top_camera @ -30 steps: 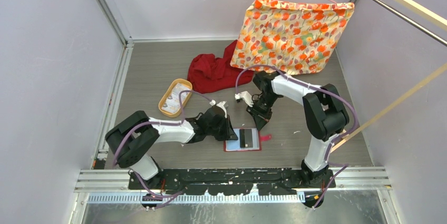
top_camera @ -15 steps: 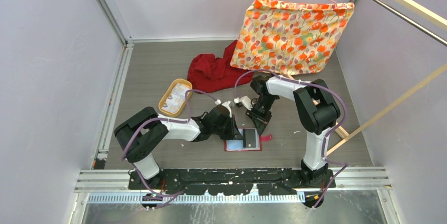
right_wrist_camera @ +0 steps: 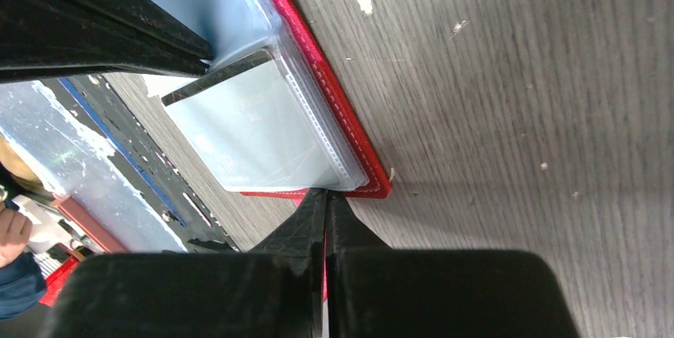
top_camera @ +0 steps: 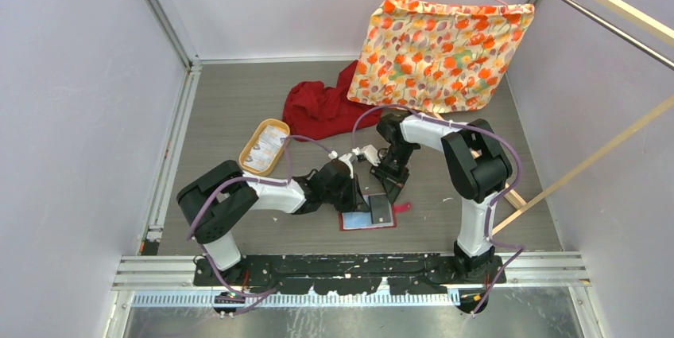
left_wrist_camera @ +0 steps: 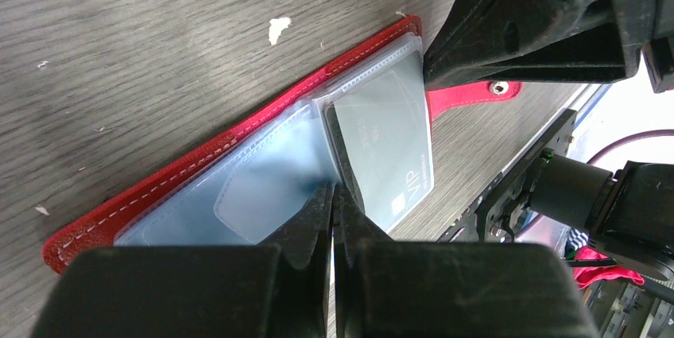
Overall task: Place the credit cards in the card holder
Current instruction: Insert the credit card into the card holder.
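The red card holder [top_camera: 356,221] lies open on the table, its clear sleeves [left_wrist_camera: 262,187] facing up. A grey credit card [left_wrist_camera: 389,159] printed "VIP" sits in a half-raised sleeve leaf [right_wrist_camera: 254,127]. My left gripper [left_wrist_camera: 334,192] is shut, its tips pressing on the sleeves at the fold beside that card. My right gripper [right_wrist_camera: 324,195] is shut too, with its tips against the holder's far corner [right_wrist_camera: 373,187], next to the snap tab [left_wrist_camera: 477,93]. In the top view both grippers meet over the holder, left gripper [top_camera: 355,193] and right gripper [top_camera: 393,188]. Whitish credit cards [top_camera: 264,149] lie in the tan tray.
The tan oval tray [top_camera: 250,165] stands behind the left arm. Behind the arms lies a crumpled red cloth [top_camera: 318,109]. A floral cloth [top_camera: 441,52] hangs from a hanger at the back right. Wooden bars [top_camera: 592,159] slant along the right side.
My left arm has reached further right onto the card holder. The right gripper came slightly left and down to its edge. The card's sleeve leaf now stands tilted.
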`<state>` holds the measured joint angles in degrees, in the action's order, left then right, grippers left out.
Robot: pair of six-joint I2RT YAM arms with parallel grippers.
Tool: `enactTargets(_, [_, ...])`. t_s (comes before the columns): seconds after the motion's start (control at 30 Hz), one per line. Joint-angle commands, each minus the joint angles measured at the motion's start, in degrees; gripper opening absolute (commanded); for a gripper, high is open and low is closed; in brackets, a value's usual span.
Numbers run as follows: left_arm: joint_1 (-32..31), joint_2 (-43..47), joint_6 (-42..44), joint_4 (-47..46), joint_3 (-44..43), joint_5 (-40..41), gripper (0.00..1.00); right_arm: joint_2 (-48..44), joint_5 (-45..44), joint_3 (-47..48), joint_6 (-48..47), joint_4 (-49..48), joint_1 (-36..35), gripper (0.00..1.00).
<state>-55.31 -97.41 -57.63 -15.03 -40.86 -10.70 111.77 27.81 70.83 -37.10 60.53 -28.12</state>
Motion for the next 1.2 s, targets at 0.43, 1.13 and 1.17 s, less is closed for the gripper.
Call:
enactTargets(0.43, [-0.6, 12.4, 6.0, 2.0, 2.5, 5.7, 0.17, -12.7, 5.4, 1.9, -4.4, 2.6, 5.3, 0.06])
enactTargets(1.13, [-1.6, 3.0, 0.9, -2.3, 2.0, 4.4, 0.01, -2.6, 4.8, 1.6, -3.0, 2.7, 3.4, 0.07])
enactTargets(1.17, [-1.6, 2.4, 0.9, -2.7, 1.8, 4.3, 0.01, -2.0, 4.6, 1.7, -2.8, 2.6, 3.1, 0.07])
